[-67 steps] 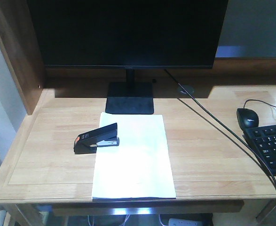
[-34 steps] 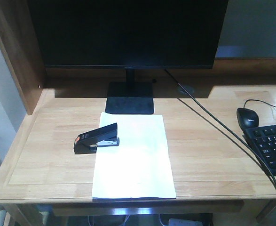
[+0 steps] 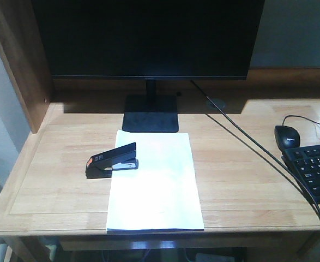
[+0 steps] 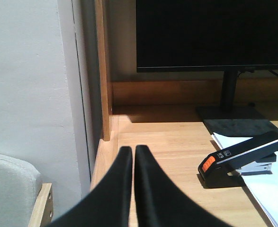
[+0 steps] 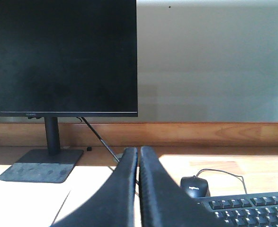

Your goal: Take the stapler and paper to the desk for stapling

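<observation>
Wide light wooden desk [image 3: 247,158] of jointed planks, smooth and matte, bearing a large plain white paper sheet [image 3: 155,185] centred near its front edge, thin and hard to pinch. Small black hard-shelled stapler [image 3: 112,161] with orange-red end patch overlapping the sheet's left edge. Best pressed from above with left gripper [image 4: 133,156], right gripper [image 5: 139,158] steadying the paper; jaws of both closed and empty.

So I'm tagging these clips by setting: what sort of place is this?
Most likely an office or home computer workstation: a wooden desk holds a large dark monitor, a keyboard and a mouse, plus a stapler resting on the edge of a sheet of paper.
</observation>
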Tool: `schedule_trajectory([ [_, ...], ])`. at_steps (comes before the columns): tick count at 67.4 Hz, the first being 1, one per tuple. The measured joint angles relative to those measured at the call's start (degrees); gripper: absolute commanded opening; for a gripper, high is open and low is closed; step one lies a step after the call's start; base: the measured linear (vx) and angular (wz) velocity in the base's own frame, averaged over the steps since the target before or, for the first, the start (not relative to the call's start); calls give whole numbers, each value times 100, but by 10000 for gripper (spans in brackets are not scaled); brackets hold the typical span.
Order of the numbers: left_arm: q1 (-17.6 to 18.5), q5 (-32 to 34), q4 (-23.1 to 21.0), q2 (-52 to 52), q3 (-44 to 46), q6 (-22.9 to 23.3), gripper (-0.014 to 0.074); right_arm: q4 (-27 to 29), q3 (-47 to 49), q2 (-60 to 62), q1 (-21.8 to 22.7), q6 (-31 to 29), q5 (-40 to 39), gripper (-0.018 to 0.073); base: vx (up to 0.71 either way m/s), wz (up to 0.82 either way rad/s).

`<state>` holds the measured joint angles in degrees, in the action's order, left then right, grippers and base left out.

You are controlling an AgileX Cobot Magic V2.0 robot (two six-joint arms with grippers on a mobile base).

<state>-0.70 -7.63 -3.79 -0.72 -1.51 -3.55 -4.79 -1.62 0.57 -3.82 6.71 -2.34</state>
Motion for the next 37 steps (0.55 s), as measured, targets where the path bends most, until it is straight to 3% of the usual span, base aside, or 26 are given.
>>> schedule_trajectory([
  [37,0,0,0,0,0,0,-6,0,0,0,0,-2,0,-9,0,0],
])
